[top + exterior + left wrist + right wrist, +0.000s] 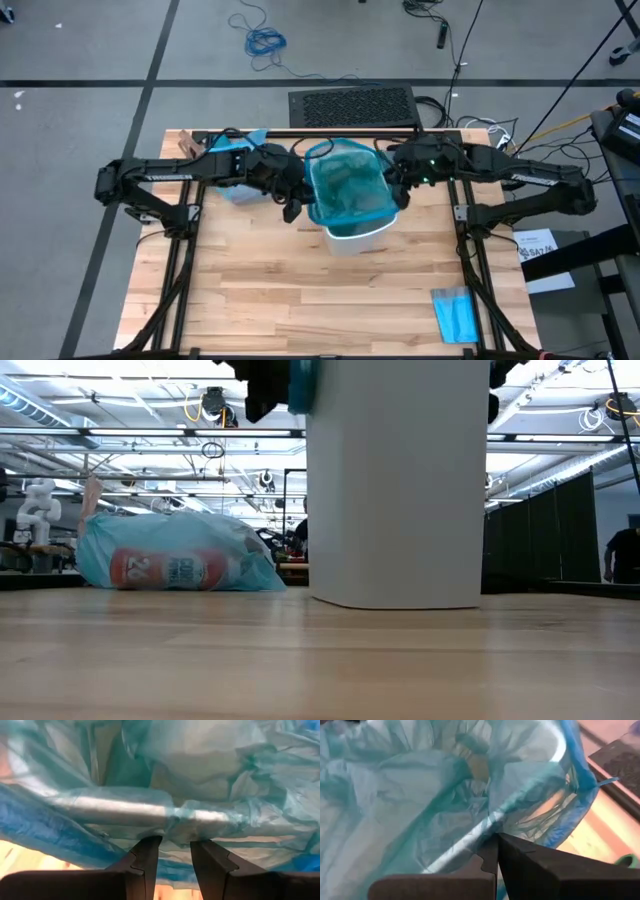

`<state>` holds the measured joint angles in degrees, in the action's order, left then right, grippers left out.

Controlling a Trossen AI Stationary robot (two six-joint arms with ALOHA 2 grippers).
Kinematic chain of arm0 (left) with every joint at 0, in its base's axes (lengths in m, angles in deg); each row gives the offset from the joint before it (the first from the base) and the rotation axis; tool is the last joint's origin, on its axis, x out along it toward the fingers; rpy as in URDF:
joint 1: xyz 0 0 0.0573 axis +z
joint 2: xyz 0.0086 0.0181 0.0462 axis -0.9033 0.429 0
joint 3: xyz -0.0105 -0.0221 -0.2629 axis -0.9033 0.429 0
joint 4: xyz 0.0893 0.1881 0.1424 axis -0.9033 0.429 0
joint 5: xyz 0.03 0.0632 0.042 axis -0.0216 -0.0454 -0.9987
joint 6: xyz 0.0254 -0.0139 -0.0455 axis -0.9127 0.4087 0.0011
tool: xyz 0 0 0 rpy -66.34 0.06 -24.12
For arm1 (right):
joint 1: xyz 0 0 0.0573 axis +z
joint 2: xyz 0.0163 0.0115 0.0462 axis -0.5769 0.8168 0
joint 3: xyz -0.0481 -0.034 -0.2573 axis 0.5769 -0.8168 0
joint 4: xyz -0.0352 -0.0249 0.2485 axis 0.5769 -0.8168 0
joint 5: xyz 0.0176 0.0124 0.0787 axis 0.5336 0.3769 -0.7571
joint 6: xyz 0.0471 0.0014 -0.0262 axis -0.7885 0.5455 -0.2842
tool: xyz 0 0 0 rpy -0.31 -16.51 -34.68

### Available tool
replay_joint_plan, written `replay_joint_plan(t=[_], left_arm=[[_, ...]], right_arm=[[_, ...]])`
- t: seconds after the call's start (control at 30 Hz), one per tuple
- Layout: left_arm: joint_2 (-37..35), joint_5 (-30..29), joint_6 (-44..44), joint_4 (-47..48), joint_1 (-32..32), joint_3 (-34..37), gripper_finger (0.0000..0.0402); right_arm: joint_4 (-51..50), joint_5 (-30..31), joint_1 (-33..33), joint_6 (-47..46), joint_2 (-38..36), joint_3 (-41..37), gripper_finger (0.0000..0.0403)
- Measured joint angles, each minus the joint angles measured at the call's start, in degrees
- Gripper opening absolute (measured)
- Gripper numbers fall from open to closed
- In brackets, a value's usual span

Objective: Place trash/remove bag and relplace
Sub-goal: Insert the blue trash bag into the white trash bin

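A white bin (352,238) (395,480) stands mid-table, under the thin light-blue bag (347,185), whose edge is folded over a separate rim held above the bin. No trash shows inside the bag. My left gripper (293,200) (176,845) is at the left side of that rim, its fingers a little apart, tips at the folded bag edge (165,815). My right gripper (402,185) (497,840) is shut, its tips at the bag edge on the right rim (485,822). My left gripper's fingertips (150,842) reach the bag's folded edge on the left rim, slanting down from the table's left; I cannot tell whether they touch it. My right gripper's shut fingertips (505,842) point at the bag edge on the right rim, slanting down from the right; touch cannot be told.
A light-blue bag of trash, with a red printed item inside (232,165) (180,565), lies left of the bin, under my left arm. A small flat folded blue sheet (455,315) lies at the near right corner. A dark perforated box (352,105) sits beyond the far edge. The near half of the table (300,300) is bare wood.
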<state>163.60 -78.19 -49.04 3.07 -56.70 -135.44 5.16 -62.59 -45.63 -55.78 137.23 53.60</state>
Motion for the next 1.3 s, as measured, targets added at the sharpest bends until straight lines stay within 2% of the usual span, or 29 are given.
replay_joint_plan(t=[0.17,0.4,0.6,0.77,0.87,1.0,1.3], left_arm=[[0.0,3.7,0.3,-0.2,0.9,0.0,0.0113],[-3.7,9.0,4.7,-0.3,0.6,0.0,0.0113],[-7.5,9.2,6.3,-0.5,-0.2,0.0,0.0113],[-9.0,9.3,7.8,-0.9,-2.2,-0.1,0.0113],[-8.9,9.3,9.3,-1.6,-4.2,-0.1,0.0113],[-8.4,9.3,9.6,-3.9,-6.9,-0.1,0.0113],[-4.9,6.1,11.4,-8.2,-9.1,-0.1,0.0113]], right_arm=[[-3.3,-3.0,-2.5,0.7,-0.4,0.0,0.0000],[-4.0,-4.0,-3.0,-2.8,-6.5,0.9,0.0000],[-6.4,-6.2,-2.8,-4.8,-10.4,2.1,0.0000],[-6.3,-7.4,1.0,-4.8,-11.1,4.1,0.0000],[-6.4,-9.4,4.1,-5.5,-10.9,4.4,0.0000],[-6.5,-9.2,7.3,-6.6,-10.6,4.4,0.0000],[-3.8,-8.8,8.3,-6.4,-7.6,4.4,0.0000]])
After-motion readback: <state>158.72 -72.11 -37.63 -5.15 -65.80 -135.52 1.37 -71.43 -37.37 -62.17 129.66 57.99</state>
